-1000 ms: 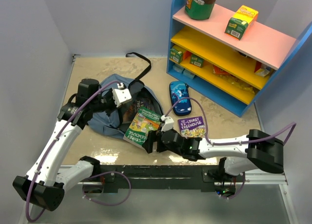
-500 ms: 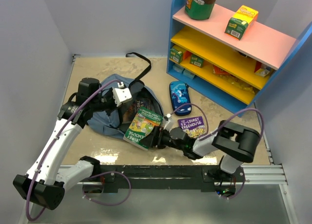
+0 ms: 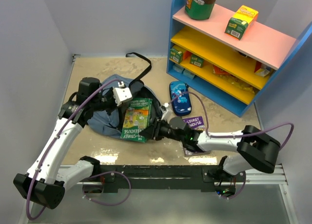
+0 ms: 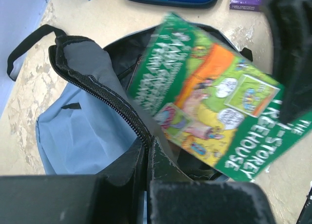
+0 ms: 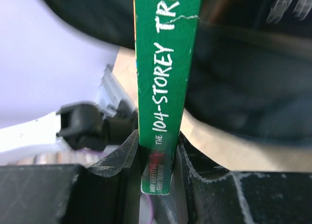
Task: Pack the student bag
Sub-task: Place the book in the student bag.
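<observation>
The slate-blue student bag [image 3: 100,121] lies left of centre, its mouth held up by my left gripper [image 3: 122,95], which is shut on the zipper edge [image 4: 105,95]. In the left wrist view that gripper [image 4: 146,148] pinches the black lining beside the blue fabric [image 4: 78,136]. A green book [image 3: 137,119] lies tilted across the bag's mouth. My right gripper [image 3: 154,131] is shut on its lower corner. The right wrist view has the green spine [image 5: 163,102] clamped between that gripper's [image 5: 157,136] fingers. A purple book [image 3: 193,122] lies flat under the right arm.
A dark-blue printed pencil case [image 3: 179,97] lies between the bag and the blue shelf unit [image 3: 234,53], which carries boxes and a jar. The bag's black strap [image 3: 141,63] trails toward the back wall. Side walls stand close on the left and right.
My right gripper has closed on the green book and carried it left and up, from the bag's lower edge to over its mouth. The left gripper has stayed put.
</observation>
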Controlling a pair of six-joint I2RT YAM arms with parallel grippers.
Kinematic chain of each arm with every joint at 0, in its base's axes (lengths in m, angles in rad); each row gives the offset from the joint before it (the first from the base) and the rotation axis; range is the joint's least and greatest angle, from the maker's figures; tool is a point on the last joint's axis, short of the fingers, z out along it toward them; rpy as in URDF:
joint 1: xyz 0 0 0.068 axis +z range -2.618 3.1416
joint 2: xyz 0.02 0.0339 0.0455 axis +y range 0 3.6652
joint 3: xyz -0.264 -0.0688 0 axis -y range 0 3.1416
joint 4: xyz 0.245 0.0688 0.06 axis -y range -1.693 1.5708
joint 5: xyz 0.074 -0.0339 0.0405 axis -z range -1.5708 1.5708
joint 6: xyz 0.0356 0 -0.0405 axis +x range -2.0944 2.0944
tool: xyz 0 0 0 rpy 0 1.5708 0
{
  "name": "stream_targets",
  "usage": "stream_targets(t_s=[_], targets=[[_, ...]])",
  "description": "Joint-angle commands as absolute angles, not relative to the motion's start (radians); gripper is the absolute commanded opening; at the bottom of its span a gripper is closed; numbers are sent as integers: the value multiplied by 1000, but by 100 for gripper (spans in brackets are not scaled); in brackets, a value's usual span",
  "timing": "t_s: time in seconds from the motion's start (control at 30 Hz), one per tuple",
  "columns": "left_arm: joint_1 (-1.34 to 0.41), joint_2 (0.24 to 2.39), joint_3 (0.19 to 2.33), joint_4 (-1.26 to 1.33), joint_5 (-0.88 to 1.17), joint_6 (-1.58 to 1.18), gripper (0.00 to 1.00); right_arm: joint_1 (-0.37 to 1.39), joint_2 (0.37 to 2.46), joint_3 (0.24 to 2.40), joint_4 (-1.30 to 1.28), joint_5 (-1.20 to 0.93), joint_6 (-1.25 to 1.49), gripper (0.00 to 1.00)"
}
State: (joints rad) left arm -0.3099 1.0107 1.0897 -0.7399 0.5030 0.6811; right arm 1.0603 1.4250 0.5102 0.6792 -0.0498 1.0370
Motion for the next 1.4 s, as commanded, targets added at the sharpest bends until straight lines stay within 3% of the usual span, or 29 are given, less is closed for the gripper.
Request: stream_targets(t_s=[0.0, 0.27, 0.6, 0.77, 0.83, 0.87, 0.97, 1.1, 1.23, 1.37], targets=[[-313, 986, 1129, -680, 557, 673, 0, 912, 1463, 702, 399, -188, 803, 0], [-313, 953, 1126, -689, 551, 689, 0, 808, 1738, 939, 204, -409, 755, 0], [-313, 943, 1108, -672, 558, 689, 0, 810, 1773, 977, 104, -483, 692, 0], [-313, 943, 1118, -678, 575, 686, 0, 810, 1859, 1124, 25, -499, 669, 0], [-313, 943, 1127, -683, 581, 686, 0, 810, 1902, 1216, -38, -467, 661, 14], [-313, 943, 1132, -690, 589, 687, 0, 810, 1914, 1244, -54, -453, 655, 43], [-313, 942, 1140, -707, 597, 698, 0, 810, 1928, 1321, -115, -376, 655, 76], [-313, 940, 1135, -718, 598, 707, 0, 811, 1855, 1333, -137, -197, 638, 88], [-313, 942, 1124, -712, 597, 706, 0, 810, 1732, 1263, -132, -53, 626, 84], [-313, 943, 1118, -701, 594, 701, 0, 842, 1615, 1125, -74, 32, 650, 56]])
